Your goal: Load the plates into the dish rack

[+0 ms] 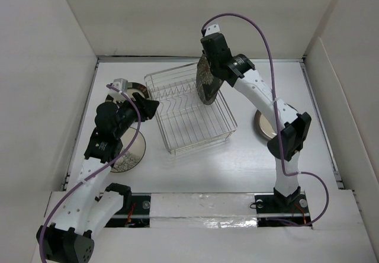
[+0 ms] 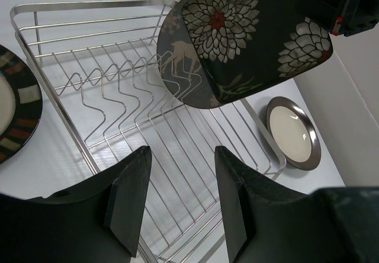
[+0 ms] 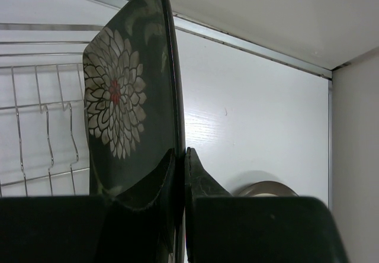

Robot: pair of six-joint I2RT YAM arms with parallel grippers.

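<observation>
The silver wire dish rack [image 1: 189, 118] sits mid-table. My right gripper [image 1: 212, 61] is shut on the top edge of the square dark flower plate [image 1: 207, 84] and holds it on edge over the rack's far right corner; the right wrist view shows my gripper [image 3: 180, 153] pinching the plate [image 3: 121, 109]. A round deer plate [image 2: 177, 61] stands in the rack, partly behind the flower plate [image 2: 249, 32]. My left gripper [image 1: 153, 109] is open and empty beside the rack's left side, its jaws [image 2: 182, 156] apart above the rack wires [image 2: 118, 97].
A round plate with a cream centre [image 1: 127, 153] lies under my left arm. Another dark-rimmed plate [image 1: 135, 89] lies at the far left. A third cream-centred plate [image 1: 262, 125] lies right of the rack, partly under my right arm. White walls enclose the table.
</observation>
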